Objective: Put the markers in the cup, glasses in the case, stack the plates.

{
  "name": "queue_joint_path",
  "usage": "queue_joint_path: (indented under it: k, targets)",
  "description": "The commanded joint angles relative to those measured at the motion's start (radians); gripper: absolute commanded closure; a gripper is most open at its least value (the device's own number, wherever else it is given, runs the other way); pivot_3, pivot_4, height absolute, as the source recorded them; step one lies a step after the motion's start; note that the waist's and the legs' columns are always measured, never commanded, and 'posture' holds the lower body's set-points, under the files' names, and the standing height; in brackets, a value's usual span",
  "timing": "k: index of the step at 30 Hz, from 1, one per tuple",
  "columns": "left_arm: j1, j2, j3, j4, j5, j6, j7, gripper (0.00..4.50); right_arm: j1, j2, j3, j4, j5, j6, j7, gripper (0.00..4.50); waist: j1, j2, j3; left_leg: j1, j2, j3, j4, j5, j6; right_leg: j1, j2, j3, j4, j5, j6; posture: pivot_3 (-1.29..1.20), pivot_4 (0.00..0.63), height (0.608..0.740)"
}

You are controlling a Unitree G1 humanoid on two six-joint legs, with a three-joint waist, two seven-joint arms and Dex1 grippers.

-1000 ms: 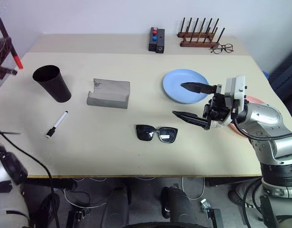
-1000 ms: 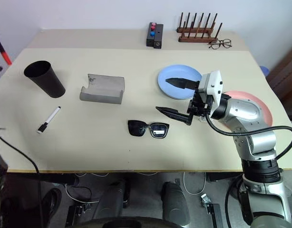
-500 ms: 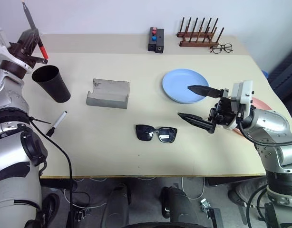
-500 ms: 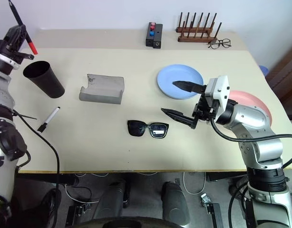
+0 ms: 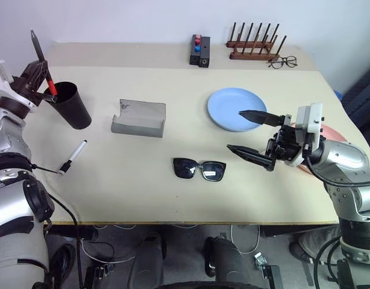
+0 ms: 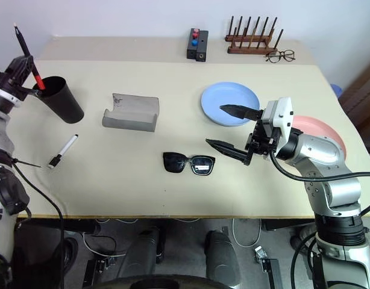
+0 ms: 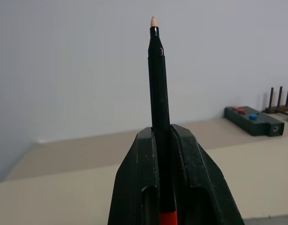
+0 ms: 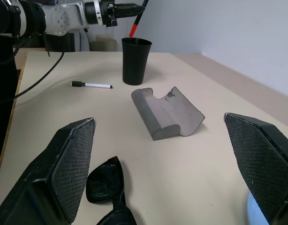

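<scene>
Jaws pinch marker (image 7: pixel 156 93) (tip visible).

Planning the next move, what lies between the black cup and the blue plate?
In the left eye view, the grey case lies between the cup and the blue plate.

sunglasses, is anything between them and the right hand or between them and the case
Nothing visible. The open right hand hangs just right of the sunglasses, with bare table between them. The stretch from the sunglasses to the case is bare too; the white marker and cup lie off to the left.
</scene>
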Motion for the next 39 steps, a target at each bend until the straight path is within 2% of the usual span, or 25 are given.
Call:
queue_joint_path:
  k: [1, 16, 19, 25, 26, 33, 39]
  targets:
    - [-0.001, -0.009, 0.022, -0.006, -0.02, -0.032, -0.018, 4.41, 0.0, -0.02, -0.027, -0.042, 0.027, 0.007, 0.002, 0.0, -0.002, 0.0, 0.0, 0.0, 0.0, 0.0, 0.0, 0.0, 0.0, 0.0, 0.0, 0.0, 0.0, 0.0, 0.0, 0.0, 0.15, 0.74]
    - [-0.001, -0.027, 0.01, 0.024, -0.003, -0.048, -0.004, 4.41, 0.033, -0.046, -0.055, -0.073, 0.04, 0.02, -0.019, 0.0, -0.003, 0.0, 0.0, 0.0, 0.0, 0.0, 0.0, 0.0, 0.0, 0.0, 0.0, 0.0, 0.0, 0.0, 0.0, 0.0, 0.15, 0.74]
    - [-0.006, -0.024, 0.034, 0.02, -0.035, -0.019, -0.027, 3.3, 0.036, -0.046, -0.053, -0.073, 0.039, 0.018, -0.022, 0.0, -0.003, 0.0, 0.0, 0.0, 0.0, 0.0, 0.0, 0.0, 0.0, 0.0, 0.0, 0.0, 0.0, 0.0, 0.0, 0.0, 0.15, 0.74]
    - [-0.003, -0.012, 0.039, 0.01, -0.029, -0.034, -0.028, 0.25, 0.039, -0.045, -0.051, -0.074, 0.039, 0.016, -0.025, 0.0, -0.003, 0.0, 0.0, 0.0, 0.0, 0.0, 0.0, 0.0, 0.0, 0.0, 0.0, 0.0, 0.0, 0.0, 0.0, 0.0, 0.15, 0.74]
    - [-0.004, -0.011, 0.041, 0.007, -0.031, -0.034, -0.028, 0.08, 0.039, -0.045, -0.05, -0.074, 0.039, 0.016, -0.025, 0.0, -0.003, 0.0, 0.0, 0.0, 0.0, 0.0, 0.0, 0.0, 0.0, 0.0, 0.0, 0.0, 0.0, 0.0, 0.0, 0.0, 0.15, 0.74]
    - [-0.01, -0.019, 0.058, -0.038, -0.072, 0.006, -0.058, 0.08, 0.034, -0.045, -0.044, -0.071, 0.033, 0.012, -0.023, 0.0, -0.003, 0.0, 0.0, 0.0, 0.0, 0.0, 0.0, 0.0, 0.0, 0.0, 0.0, 0.0, 0.0, 0.0, 0.0, 0.0, 0.15, 0.74]
    - [0.066, 0.027, 0.042, -0.244, -0.14, 0.323, -0.149, 0.08, 0.035, -0.045, -0.046, -0.062, 0.028, 0.008, -0.022, 0.0, -0.009, 0.0, 0.0, 0.0, 0.0, 0.0, 0.0, 0.0, 0.0, 0.0, 0.0, 0.0, 0.0, 0.0, 0.0, 0.0, 0.15, 0.74]
